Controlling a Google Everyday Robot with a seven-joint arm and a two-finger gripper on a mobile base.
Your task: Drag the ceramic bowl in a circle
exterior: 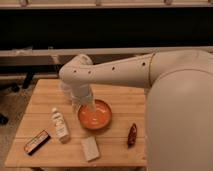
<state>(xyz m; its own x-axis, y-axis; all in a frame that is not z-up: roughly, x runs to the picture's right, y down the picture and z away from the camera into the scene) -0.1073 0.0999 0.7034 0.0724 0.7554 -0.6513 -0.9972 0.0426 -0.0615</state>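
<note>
The ceramic bowl (96, 116) is round, shallow and orange with a darker rim. It sits near the middle of the wooden table (45, 92). My gripper (88, 106) comes down from the white arm (115, 70) and hangs above the bowl at its back left edge. The gripper shows below the arm's wrist.
A small white bottle (60, 124) lies left of the bowl. A dark flat box with a red edge (36, 142) lies at the front left. A pale rectangular block (90, 148) lies in front of the bowl. A dark red packet (132, 134) lies to the right. The arm's large body (180, 110) covers the table's right side.
</note>
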